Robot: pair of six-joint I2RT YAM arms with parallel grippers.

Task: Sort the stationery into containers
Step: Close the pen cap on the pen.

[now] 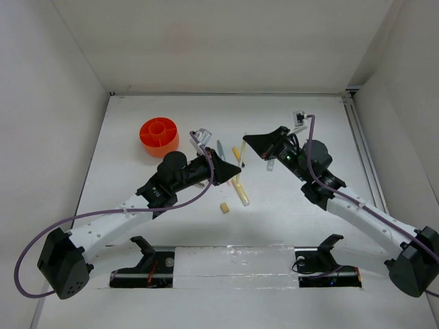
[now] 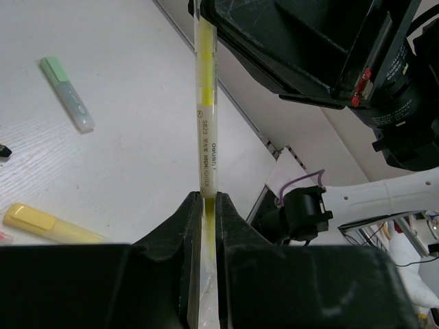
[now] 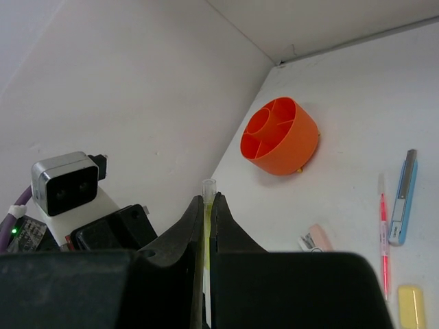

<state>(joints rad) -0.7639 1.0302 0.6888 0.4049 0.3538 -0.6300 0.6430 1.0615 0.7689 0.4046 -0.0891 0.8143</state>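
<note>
Right gripper [image 3: 208, 204], jaws closed on a pale yellow highlighter [image 3: 208, 186] whose clear end stood just above the fingertips. Beyond sat the orange cup [image 3: 280, 140], its dividers showing. A pink-grey block [image 3: 318, 238], pink-red pen [image 3: 383, 236], grey-blue utility knife and yellow marker [image 3: 411, 306] lay apart from it on the right.

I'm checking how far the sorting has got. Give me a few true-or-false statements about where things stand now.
1. The left tool is shut on a yellow highlighter. True.
2. The right tool hangs open and empty. False: it is also shut on the yellow highlighter, at its other end.
3. The orange cup holds several pens. False: no pens show inside its compartments.
4. A tan eraser lies on the table. True.
</note>
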